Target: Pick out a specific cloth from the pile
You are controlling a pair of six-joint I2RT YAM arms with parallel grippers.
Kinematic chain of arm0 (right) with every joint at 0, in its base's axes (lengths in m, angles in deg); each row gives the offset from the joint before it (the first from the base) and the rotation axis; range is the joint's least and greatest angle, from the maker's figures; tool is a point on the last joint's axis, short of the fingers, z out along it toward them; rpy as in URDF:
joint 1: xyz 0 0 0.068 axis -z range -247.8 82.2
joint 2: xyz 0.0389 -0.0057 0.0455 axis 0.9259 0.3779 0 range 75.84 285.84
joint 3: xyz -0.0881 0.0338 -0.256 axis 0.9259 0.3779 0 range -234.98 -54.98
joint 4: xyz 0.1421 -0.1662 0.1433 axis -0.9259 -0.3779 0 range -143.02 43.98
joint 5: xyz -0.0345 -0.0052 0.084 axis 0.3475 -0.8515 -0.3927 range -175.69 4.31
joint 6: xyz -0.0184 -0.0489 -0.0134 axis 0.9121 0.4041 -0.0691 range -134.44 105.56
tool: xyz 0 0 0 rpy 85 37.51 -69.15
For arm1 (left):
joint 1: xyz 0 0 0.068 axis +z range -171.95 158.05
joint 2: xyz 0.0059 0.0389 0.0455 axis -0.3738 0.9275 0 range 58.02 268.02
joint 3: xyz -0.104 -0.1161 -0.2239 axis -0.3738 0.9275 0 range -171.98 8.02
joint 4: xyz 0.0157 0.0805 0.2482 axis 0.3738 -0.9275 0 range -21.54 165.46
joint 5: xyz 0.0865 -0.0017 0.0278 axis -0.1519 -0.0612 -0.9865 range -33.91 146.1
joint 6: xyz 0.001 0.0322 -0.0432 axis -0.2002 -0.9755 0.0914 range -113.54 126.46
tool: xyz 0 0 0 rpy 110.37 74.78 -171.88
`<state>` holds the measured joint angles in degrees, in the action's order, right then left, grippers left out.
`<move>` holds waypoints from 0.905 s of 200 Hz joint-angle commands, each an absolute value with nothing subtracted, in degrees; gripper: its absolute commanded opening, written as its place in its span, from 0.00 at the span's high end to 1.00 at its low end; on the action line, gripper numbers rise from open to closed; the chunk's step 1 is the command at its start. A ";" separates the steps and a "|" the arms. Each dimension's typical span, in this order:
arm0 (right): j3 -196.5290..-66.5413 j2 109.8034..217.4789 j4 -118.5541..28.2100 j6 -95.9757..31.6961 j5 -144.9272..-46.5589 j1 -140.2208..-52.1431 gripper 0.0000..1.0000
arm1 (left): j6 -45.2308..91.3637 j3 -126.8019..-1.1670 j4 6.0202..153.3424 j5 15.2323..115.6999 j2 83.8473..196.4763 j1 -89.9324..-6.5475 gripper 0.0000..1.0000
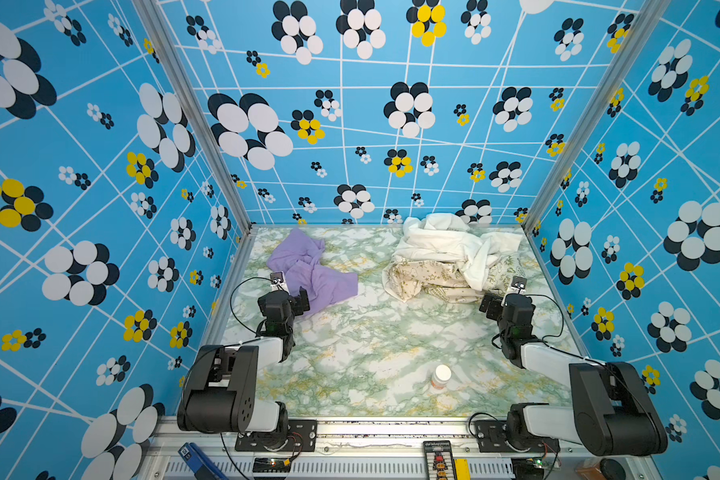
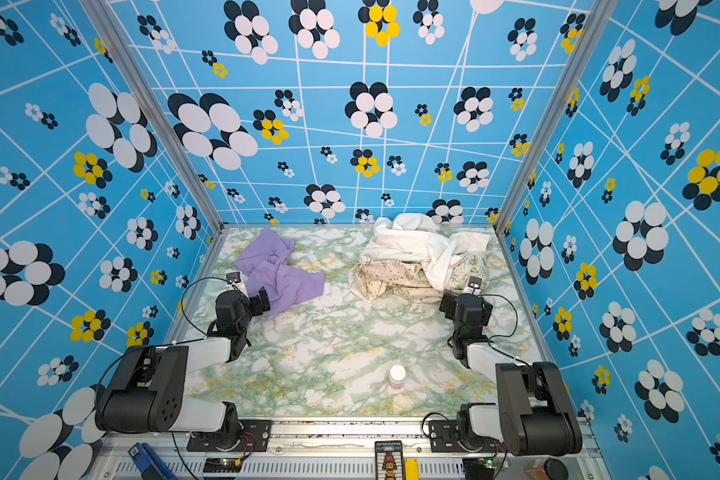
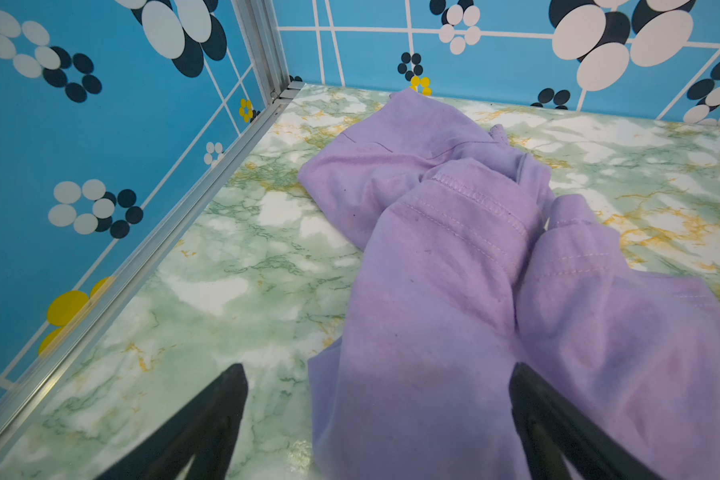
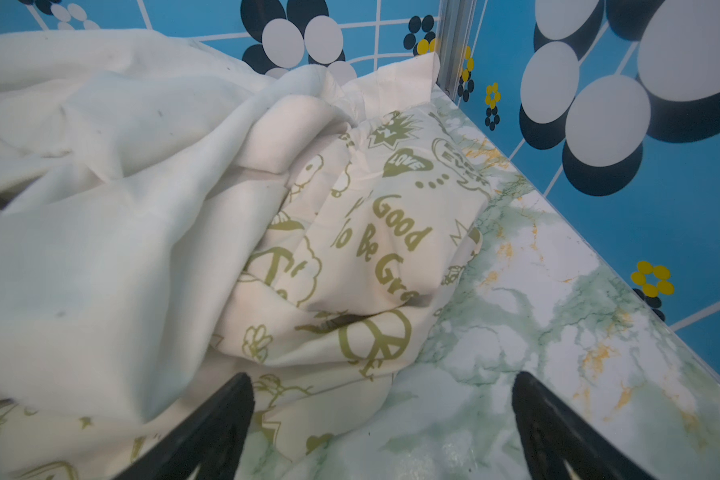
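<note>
The lavender cloth (image 1: 310, 270) (image 2: 277, 272) lies crumpled and alone on the marbled table (image 1: 371, 345), at the back left. Away from it, at the back right, sits the pile (image 1: 445, 257) (image 2: 416, 257) of white cloth over cream cloth with olive-gold prints. My left gripper (image 1: 297, 302) (image 2: 261, 301) is open over the cloth's near edge. In the left wrist view the cloth (image 3: 454, 270) fills the space between the spread fingers of the left gripper (image 3: 377, 374). My right gripper (image 1: 491, 305) (image 2: 449, 303) (image 4: 381, 378) is open at the near right edge of the pile (image 4: 142, 208), holding nothing.
A small white-capped bottle (image 1: 440, 376) (image 2: 396, 376) stands near the table's front, right of centre. Blue flower-patterned walls with aluminium frame rails close in the table at the left, back and right.
</note>
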<state>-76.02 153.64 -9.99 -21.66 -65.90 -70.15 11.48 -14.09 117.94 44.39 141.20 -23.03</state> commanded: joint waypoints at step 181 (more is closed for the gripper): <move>-77.05 164.17 5.30 -16.55 -72.69 -69.71 0.01 | 6.81 -14.10 127.69 59.51 146.79 -21.94 0.01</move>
<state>-77.86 163.83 3.95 -16.94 -71.71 -70.00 7.85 -14.55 126.33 59.14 146.33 -21.92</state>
